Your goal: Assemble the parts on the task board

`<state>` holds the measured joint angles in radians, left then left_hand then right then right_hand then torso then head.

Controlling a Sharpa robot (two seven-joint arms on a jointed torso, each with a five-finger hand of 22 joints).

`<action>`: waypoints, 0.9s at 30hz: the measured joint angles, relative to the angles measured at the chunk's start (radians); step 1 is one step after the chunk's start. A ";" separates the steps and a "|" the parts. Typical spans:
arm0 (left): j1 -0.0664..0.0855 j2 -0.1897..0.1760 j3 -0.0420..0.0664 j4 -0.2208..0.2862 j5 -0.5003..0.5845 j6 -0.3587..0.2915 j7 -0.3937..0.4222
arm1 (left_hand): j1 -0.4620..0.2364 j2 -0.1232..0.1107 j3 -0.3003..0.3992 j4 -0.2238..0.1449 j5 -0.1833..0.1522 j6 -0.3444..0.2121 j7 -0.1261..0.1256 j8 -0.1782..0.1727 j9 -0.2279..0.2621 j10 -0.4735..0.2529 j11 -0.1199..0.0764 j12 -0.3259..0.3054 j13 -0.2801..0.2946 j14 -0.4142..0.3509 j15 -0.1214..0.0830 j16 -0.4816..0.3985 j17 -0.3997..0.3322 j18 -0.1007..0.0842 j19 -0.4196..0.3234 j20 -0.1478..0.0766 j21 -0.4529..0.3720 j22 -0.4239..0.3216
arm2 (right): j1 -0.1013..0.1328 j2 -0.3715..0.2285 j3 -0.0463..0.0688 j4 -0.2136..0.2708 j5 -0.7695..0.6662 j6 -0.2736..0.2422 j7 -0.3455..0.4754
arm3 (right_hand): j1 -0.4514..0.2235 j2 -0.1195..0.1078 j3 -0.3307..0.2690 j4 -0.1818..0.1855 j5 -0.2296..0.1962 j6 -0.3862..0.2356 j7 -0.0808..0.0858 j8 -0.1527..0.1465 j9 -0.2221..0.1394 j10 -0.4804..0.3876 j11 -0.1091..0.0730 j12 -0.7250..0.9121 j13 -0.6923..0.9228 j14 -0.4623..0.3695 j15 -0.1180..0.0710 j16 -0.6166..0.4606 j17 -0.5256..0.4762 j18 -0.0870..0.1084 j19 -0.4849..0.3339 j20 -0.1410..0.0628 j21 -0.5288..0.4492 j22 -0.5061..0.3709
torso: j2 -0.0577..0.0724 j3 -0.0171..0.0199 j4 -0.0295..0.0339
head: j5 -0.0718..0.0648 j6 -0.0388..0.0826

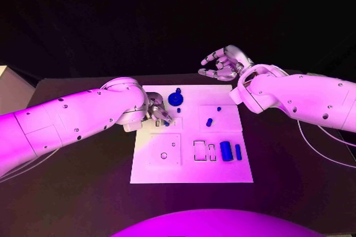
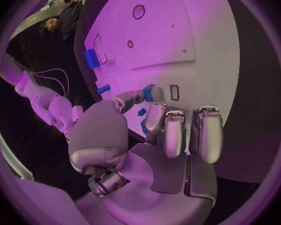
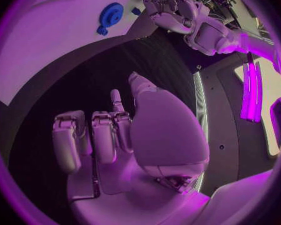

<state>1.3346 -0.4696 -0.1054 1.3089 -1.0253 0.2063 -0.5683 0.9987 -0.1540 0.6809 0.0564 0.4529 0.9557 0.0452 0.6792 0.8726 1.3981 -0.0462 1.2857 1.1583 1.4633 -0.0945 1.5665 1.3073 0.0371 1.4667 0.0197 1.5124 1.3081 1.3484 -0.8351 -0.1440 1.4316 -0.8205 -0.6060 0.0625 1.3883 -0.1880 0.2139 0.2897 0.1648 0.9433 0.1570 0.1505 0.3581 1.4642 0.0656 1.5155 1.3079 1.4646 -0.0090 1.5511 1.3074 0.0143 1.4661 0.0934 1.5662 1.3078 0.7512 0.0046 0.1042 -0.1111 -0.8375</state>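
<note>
The left hand (image 1: 157, 112) reaches over the task board's (image 1: 223, 172) left edge and pinches a small blue part (image 2: 152, 93) between thumb and a fingertip, just beside a small rectangular slot (image 2: 174, 92). A blue gear (image 1: 176, 98) stands just beyond it. The right hand (image 1: 223, 64) hovers off the board's far right corner, fingers curled loosely, holding nothing. Two blue cylinders (image 1: 231, 151) lie near the board's near right part.

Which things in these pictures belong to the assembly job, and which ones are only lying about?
Belong to the job:
- white flat task board
- blue round gear-like part
- two blue cylinder parts
- small blue part pinched by the left hand

Not part of the job:
- black table
- right hand, holding nothing, off the board
- thin white cables
</note>
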 measured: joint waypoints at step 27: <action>-0.002 -0.003 -0.001 -0.001 -0.001 0.011 -0.001 | 0.004 -0.017 -0.124 0.072 -0.130 0.041 -0.041 -0.015 -0.017 0.007 -0.007 0.000 0.007 0.004 -0.004 0.000 0.001 0.000 0.000 -0.007 0.000 0.000 | 0.000 -0.001 0.000 0.000 0.000 -0.001 0.001 | -0.008 0.000 -0.006 0.000 0.000 0.000 0.000 0.000 0.000 0.000 0.000 -0.004 0.000 0.000 0.000 0.000 0.000 0.000 0.000 0.000 0.000 0.000 | 0.000 -0.0001 -0.0003 | 0.000 -0.001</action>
<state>1.3327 -0.4723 -0.1065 1.3076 -1.0259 0.2176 -0.5692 1.0025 -0.1713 0.5572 0.1285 0.3231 0.9964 0.0043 0.6644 0.8553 1.4051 -0.0533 1.2857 1.1649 1.4668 -0.0983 1.5665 1.3080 0.0372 1.4667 0.0125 1.5123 1.3079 1.3483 -0.8359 -0.1440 1.4315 -0.8206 -0.6068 0.0634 1.3803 -0.1881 0.2082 0.2897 0.1648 0.9434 0.1569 0.1505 0.3581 1.4642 0.0656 1.5120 1.3076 1.4646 -0.0090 1.5511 1.3073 0.0143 1.4661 0.0934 1.5662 1.3074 0.7507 0.0045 0.1039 -0.1106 -0.8380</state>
